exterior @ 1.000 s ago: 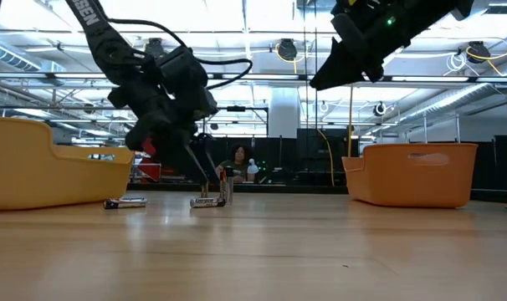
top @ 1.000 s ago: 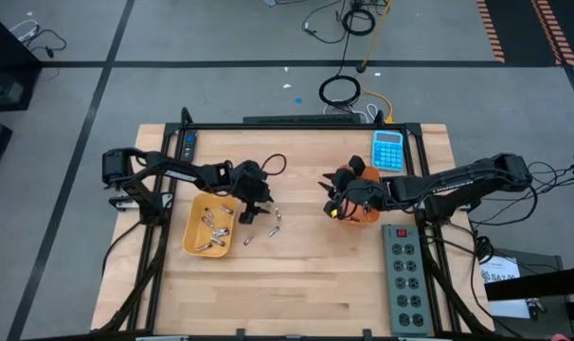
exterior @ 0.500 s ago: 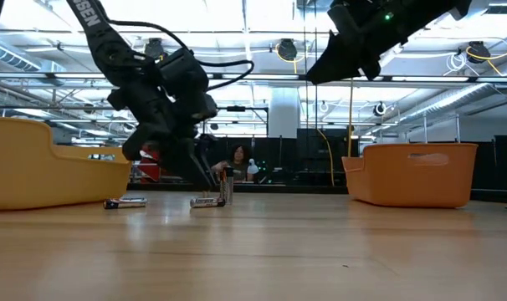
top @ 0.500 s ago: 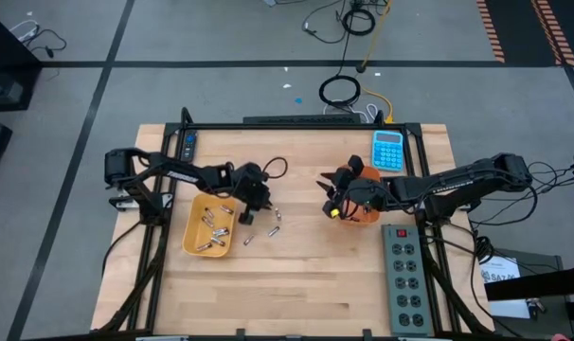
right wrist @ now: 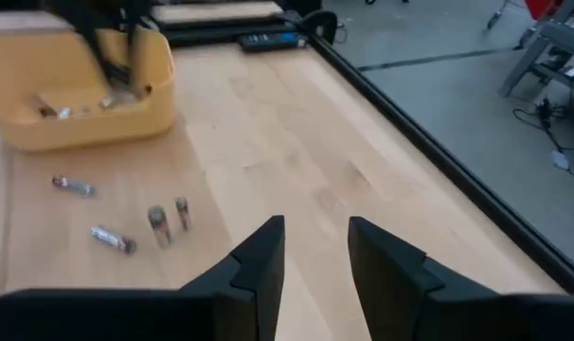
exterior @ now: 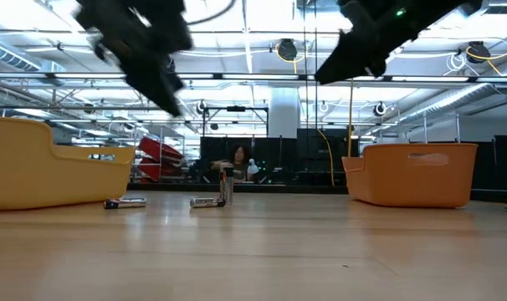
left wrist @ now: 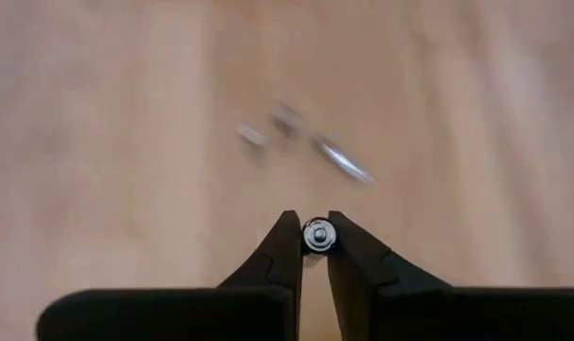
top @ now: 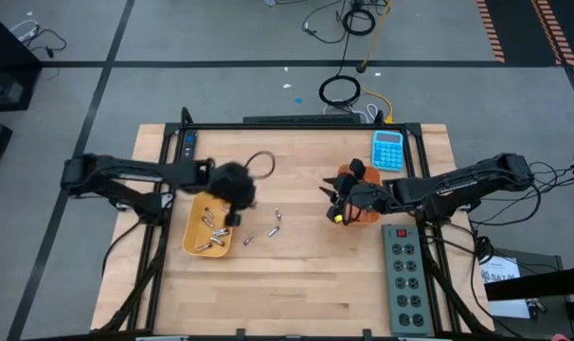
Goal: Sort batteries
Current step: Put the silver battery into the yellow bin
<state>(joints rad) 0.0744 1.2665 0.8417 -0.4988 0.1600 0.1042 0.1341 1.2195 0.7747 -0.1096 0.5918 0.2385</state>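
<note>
I have the left gripper (left wrist: 309, 248) raised above the table at the right rim of the yellow tray (top: 194, 239), and my left wrist view shows its 2 fingers (left wrist: 278, 251) clenched on 1 battery (left wrist: 316, 234), seen end-on as a small silver disc pinched between the tips. In the low view that arm is a dark blur up high on the left, clear of the tabletop.

The yellow tray sits left of centre on the wooden table (top: 296, 284) and holds several batteries (top: 211, 227) lying loose on its floor. Just right of it, 4 more batteries (top: 273, 221) lie bare on the wood: 1 close to the tray's right wall, 3 a little farther right, near each other but apart. In the low view 2 of these stand upright with another lying flat against their feet.

My right gripper (top: 332, 212) hangs in the air at the left edge of the orange tray (top: 363, 213), right of centre. My right wrist view shows its fingers (right wrist: 259, 260) parted with bare wood between them and nothing held.

A blue calculator (top: 387, 150) rests near the far right corner, and a grey power strip (top: 406, 275) runs along the right edge.
</note>
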